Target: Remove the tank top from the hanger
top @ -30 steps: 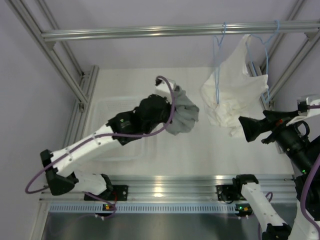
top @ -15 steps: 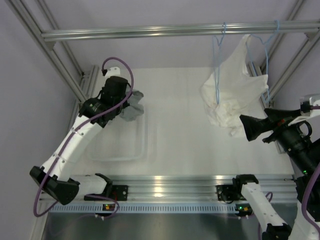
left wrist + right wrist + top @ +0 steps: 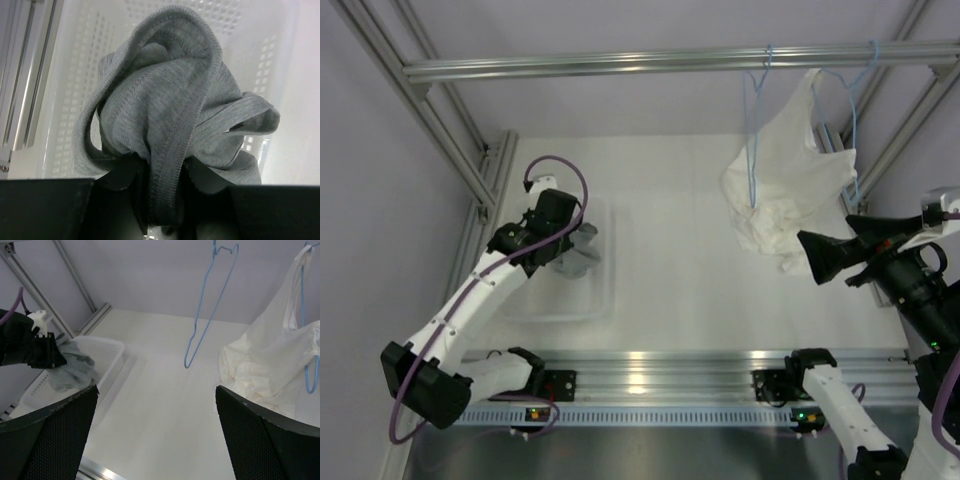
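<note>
The grey tank top (image 3: 576, 252) hangs crumpled from my left gripper (image 3: 563, 246), over the white perforated basket (image 3: 605, 290) at the table's left. In the left wrist view the tank top (image 3: 170, 115) fills the frame, its hem pinched between my shut fingers (image 3: 125, 172). The bare light-blue hanger (image 3: 754, 130) hangs from the rail at the back right; it also shows in the right wrist view (image 3: 210, 300). My right gripper (image 3: 817, 256) is open and empty near the right edge, its fingers (image 3: 50, 440) wide apart.
A second blue hanger (image 3: 852, 120) carries a white garment (image 3: 785, 185) next to the bare one. The overhead rail (image 3: 620, 65) spans the back. Frame posts stand at both sides.
My left gripper has carried the tank top from the table's middle leftward to the basket, then lowered it a little toward the near side. The right arm has barely moved.
</note>
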